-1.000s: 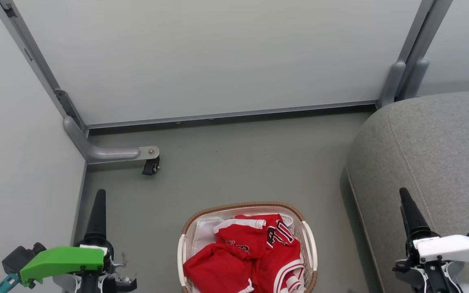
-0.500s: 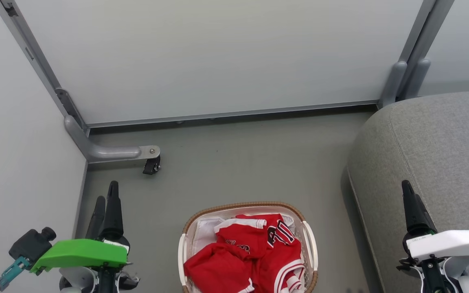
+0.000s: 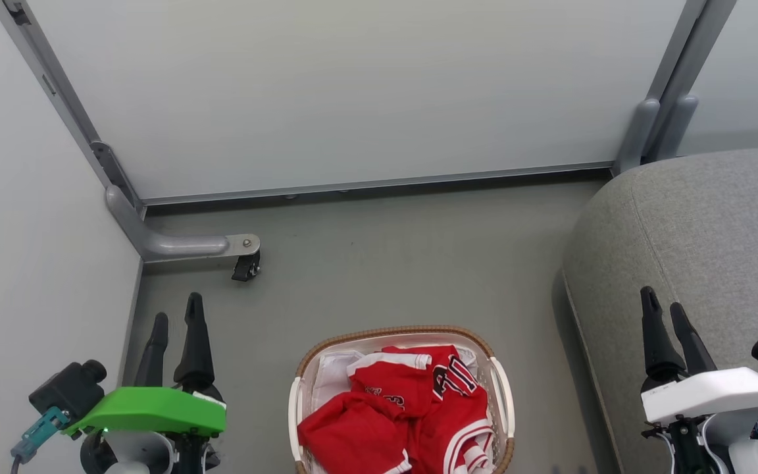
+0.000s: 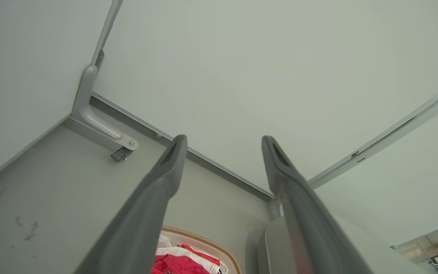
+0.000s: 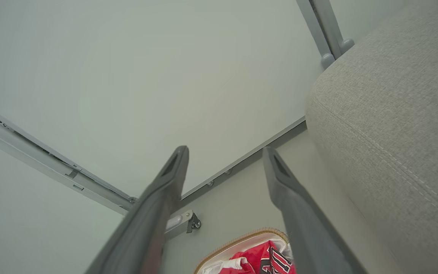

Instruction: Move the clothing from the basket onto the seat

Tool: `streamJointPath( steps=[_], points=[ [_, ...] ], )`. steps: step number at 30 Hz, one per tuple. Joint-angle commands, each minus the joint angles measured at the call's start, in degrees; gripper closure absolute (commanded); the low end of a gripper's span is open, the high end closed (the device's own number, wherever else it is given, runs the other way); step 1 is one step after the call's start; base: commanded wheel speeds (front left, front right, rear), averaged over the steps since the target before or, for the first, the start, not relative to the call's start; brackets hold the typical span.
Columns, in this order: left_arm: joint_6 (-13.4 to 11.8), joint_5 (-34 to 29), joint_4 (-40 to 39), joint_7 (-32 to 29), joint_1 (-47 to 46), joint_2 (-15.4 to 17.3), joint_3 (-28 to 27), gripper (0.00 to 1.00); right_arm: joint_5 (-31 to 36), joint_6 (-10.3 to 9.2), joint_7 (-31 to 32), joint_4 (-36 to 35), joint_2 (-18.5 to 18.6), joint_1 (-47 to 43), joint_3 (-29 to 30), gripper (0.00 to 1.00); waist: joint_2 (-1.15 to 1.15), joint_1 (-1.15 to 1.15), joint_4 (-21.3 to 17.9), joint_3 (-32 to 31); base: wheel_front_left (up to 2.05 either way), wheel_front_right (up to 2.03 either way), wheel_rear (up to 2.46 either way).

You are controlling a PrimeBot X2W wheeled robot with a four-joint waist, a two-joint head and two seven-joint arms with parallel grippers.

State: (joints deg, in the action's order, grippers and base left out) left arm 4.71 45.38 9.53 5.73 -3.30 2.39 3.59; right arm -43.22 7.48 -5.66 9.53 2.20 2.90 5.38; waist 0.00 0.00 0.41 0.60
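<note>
**A:** What are the left fingers (image 3: 193, 342) doing?

**B:** They are spread apart and hold nothing. They are over the floor (image 3: 405, 263), left of the basket (image 3: 392, 331).

**A:** And the right fingers (image 3: 654, 342)?

**B:** Spread apart too, with nothing in them. They are over the edge of the grey seat (image 3: 701, 237).

**A:** Where is the clothing (image 3: 379, 421)?

**B:** The red clothing lies bunched up in the basket on the floor. A white sheet (image 3: 329, 378) peeks out beside it. The seat is to the right of the basket.

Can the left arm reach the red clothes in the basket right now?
Probably yes: the left gripper is open and empty, nothing stands between it and the basket, and the clothing lies uncovered inside.
</note>
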Motion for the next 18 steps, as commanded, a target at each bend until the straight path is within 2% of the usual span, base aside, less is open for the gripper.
streamJointPath(
  steps=[1,18],
  points=[
    [-0.12,-2.43,-0.35,0.59,-0.14,0.39,0.18,0.00,2.32,0.01,-0.67,-0.98,0.42,-0.17,-0.07,0.00,0.00,0.00,0.01,0.01,0.00,0.00,0.00],
    [0.71,-12.51,3.82,3.27,0.47,0.49,1.00,0.00,15.67,0.01,-3.34,0.25,0.55,-0.52,-0.42,0.00,0.00,0.00,0.29,0.15,0.00,0.00,0.00]
  ],
)
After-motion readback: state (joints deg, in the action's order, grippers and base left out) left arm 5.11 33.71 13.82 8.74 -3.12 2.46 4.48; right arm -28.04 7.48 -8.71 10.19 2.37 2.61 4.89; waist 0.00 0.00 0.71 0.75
